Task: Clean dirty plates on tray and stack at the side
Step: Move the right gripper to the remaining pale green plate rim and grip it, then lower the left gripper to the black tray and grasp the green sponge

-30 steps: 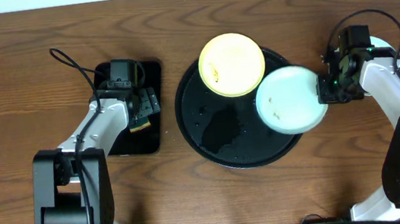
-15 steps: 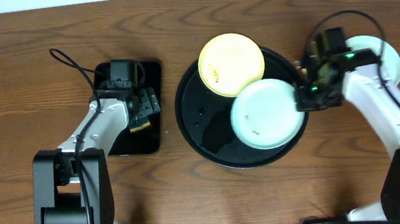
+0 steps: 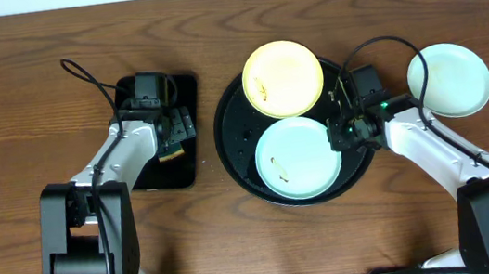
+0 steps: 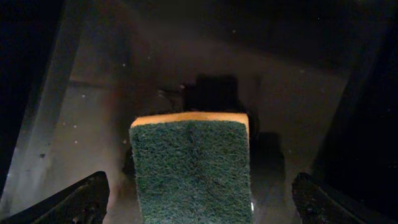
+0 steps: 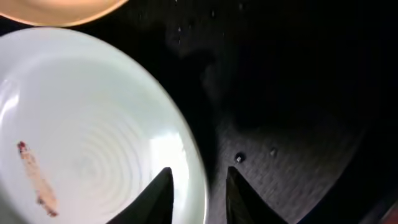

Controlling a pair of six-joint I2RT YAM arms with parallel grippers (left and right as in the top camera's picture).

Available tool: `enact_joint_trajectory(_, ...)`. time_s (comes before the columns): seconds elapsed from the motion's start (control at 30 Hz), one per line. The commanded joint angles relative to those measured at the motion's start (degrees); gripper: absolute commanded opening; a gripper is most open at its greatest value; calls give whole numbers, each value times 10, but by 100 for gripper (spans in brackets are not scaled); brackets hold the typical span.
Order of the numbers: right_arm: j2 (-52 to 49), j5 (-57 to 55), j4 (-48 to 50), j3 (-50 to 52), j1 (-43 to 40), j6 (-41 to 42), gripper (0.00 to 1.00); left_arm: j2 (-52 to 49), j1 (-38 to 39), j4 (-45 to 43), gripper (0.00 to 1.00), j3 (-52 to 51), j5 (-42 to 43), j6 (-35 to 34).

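The round black tray [image 3: 236,147] holds the pale yellow plate [image 3: 283,78] at its back and a mint-green plate [image 3: 298,156] with a brown smear at its front. My right gripper [image 3: 342,132] is opening at this plate's right rim. In the right wrist view the gripper [image 5: 198,171] straddles the rim of the mint plate [image 5: 87,137], with the yellow plate [image 5: 56,9] at the top edge. A second mint-green plate [image 3: 449,80] lies on the table to the right of the tray. My left gripper [image 3: 169,132] is open.
A smaller rectangular black tray [image 3: 185,97] lies left of the round tray. A green and yellow sponge [image 4: 189,168] lies on it between the open left gripper's [image 4: 199,186] fingers, untouched. Cables run along both arms.
My right gripper has carried the mint-green plate leftward from the tray's right edge onto the tray's front half, uncovering the second mint plate on the table. The left arm has not moved.
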State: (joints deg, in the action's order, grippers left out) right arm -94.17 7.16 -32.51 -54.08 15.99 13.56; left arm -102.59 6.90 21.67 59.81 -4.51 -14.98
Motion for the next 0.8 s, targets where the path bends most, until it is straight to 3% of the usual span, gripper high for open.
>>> enact_joint_trajectory(0.0,5,-16,7,3,2,-66,27,-5,-2,1,94,4,-7,2)
enact_joint_trajectory(0.3,4,-16,82,70,2,-83,23,-5,-2,1,94,4,-7,2)
enact_joint_trajectory(0.4,4,-15,125,98,2,-82,8,-5,-2,1,94,4,-7,2)
enact_joint_trajectory(0.5,4,-11,150,109,2,-66,1,-5,-2,1,94,4,-7,2)
enact_joint_trajectory(0.63,4,-9,119,108,2,38,1,-5,-2,1,94,4,-7,2)
enact_joint_trajectory(0.77,5,-14,123,108,2,35,1,-5,-2,1,94,4,-7,2)
